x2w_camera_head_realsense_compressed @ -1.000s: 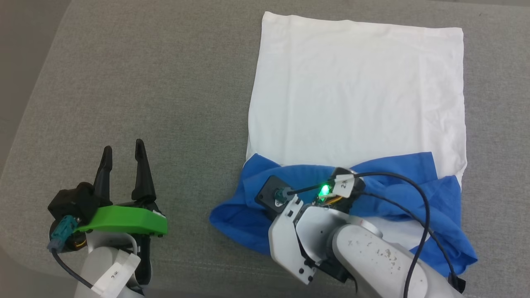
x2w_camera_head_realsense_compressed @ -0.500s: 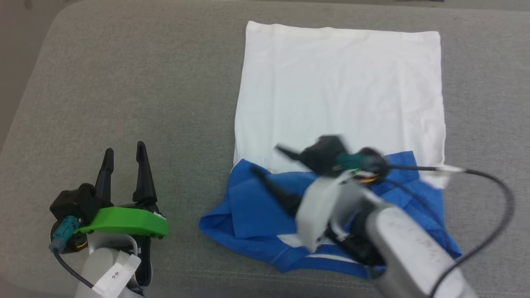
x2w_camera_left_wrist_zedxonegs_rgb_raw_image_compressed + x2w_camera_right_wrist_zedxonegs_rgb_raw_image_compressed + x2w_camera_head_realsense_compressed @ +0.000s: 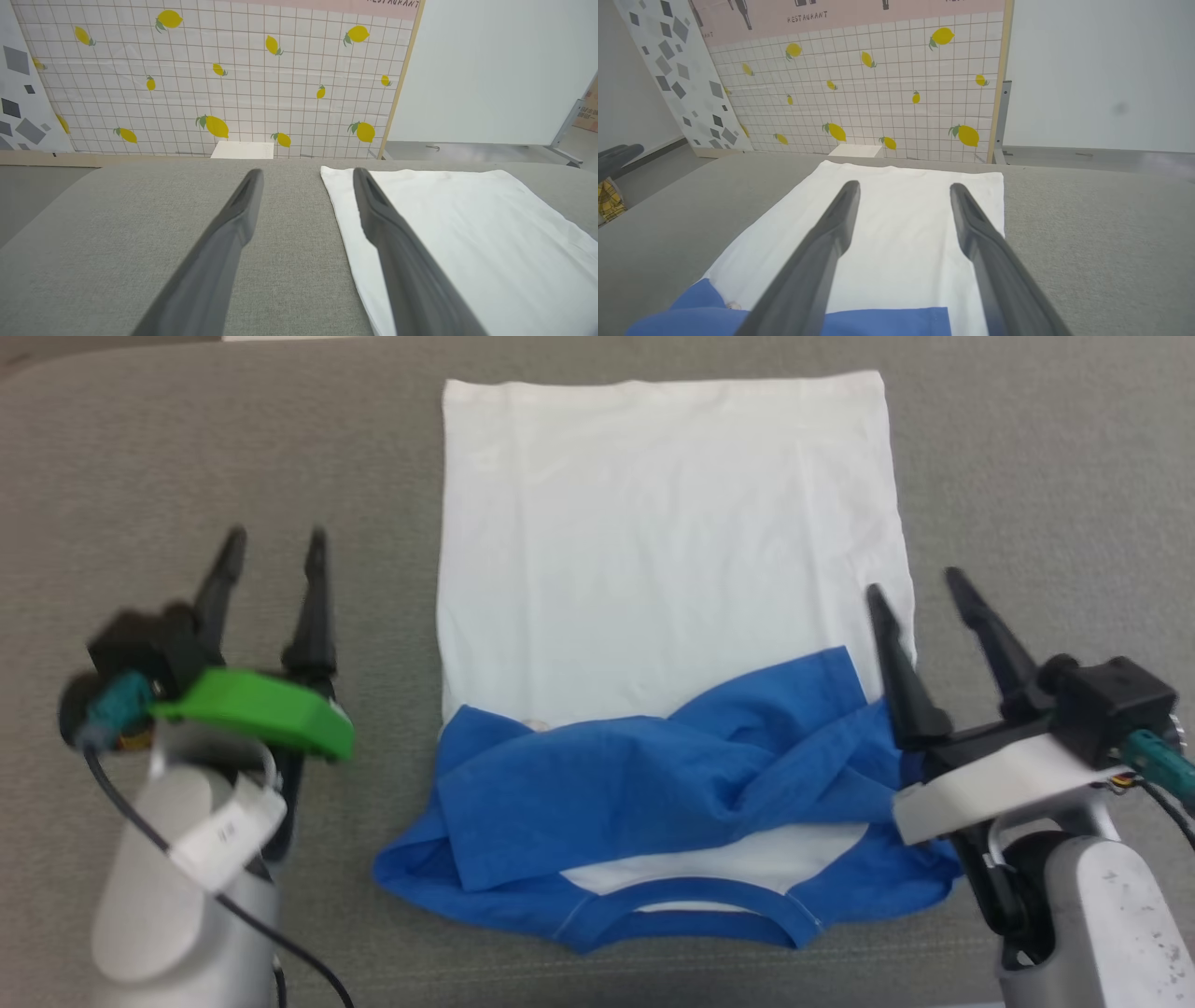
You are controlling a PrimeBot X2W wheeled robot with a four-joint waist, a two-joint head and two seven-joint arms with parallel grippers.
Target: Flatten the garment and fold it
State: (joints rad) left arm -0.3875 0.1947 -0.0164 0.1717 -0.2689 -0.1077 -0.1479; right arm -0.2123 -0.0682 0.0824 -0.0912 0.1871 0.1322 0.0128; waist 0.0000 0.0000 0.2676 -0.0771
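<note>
The garment [image 3: 663, 541] lies on the grey surface, its white body flat and stretching away from me, hem at the far end. Its blue sleeves [image 3: 653, 784] are folded across the near part, rumpled, with the blue neckband [image 3: 691, 905] nearest to me. My left gripper [image 3: 271, 541] hovers open to the left of the garment, nothing between its fingers; in the left wrist view the left gripper [image 3: 306, 175] points along the garment's [image 3: 458, 219] left edge. My right gripper [image 3: 920, 583] stands open at the garment's right edge, empty; in the right wrist view the right gripper [image 3: 903, 189] is over the white body [image 3: 896, 224].
The grey padded surface [image 3: 187, 457] extends well to the left and right of the garment. Beyond its far edge stands a tiled panel with lemon prints [image 3: 233, 79] and a white wall [image 3: 504, 70].
My right gripper has let go of the blue sleeves and drawn back to the garment's right edge, now open. The sleeves lie across the near part. The head camera has shifted.
</note>
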